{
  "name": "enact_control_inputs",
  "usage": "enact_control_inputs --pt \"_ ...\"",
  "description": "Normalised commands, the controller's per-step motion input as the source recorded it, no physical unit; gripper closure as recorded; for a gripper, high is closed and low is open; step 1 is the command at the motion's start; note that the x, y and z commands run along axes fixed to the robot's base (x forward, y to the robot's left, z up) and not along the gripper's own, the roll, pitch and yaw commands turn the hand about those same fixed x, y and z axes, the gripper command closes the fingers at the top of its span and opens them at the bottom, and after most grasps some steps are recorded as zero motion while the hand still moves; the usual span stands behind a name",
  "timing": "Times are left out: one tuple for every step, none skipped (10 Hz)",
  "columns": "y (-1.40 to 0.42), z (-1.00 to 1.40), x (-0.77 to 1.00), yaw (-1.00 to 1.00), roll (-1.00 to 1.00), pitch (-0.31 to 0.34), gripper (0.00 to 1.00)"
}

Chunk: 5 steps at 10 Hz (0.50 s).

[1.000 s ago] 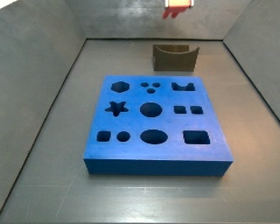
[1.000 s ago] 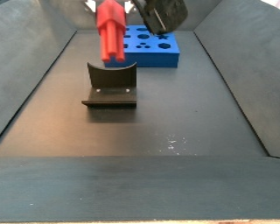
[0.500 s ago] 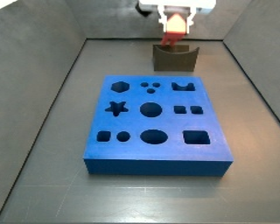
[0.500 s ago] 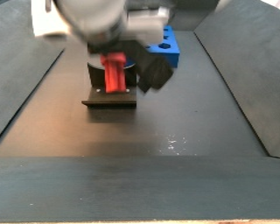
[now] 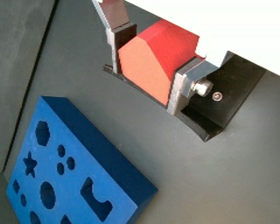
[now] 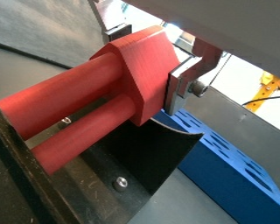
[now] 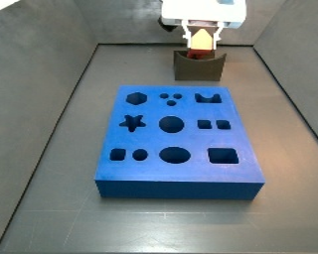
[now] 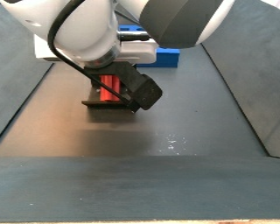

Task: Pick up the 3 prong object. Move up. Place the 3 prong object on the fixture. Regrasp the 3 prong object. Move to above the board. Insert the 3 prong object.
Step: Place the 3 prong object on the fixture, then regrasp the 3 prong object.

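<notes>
You see the gripper [image 5: 154,66] low over the fixture [image 7: 198,66], at the far end of the worktop [image 7: 148,213] in a side view. Its fingers [image 5: 112,24] pinch the 3 prong object [image 5: 154,59] from two sides. In a wrist view the 3 prong object [image 6: 101,87] lies with its prongs toward the straight low edge of the fixture [image 6: 149,153]; whether it touches there, you cannot tell. The board [image 7: 177,138] lies near the fixture, in the middle of the worktop, apart from the gripper [image 7: 201,38].

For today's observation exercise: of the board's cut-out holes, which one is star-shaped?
The star hole on the board, at its edge, beside a round hole; others are circles, squares, a hexagon. The gripper has moved down to the fixture.
</notes>
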Motion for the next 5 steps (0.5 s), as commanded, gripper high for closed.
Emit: enact_control_inputs --pt "0.19 -0.65 0.09 -0.04 -0.1 -0.113 1.0" --pt "0.19 -0.66 0.08 -0.02 -0.1 -0.108 1.0" --pt "0.18 -0.66 0.08 -0.01 -0.1 -0.101 1.0" --pt "0.0 0.0 0.0 0.0 0.0 0.0 0.0" --pt "0.0 1.0 0.0 -0.03 -0.1 -0.065 0.0"
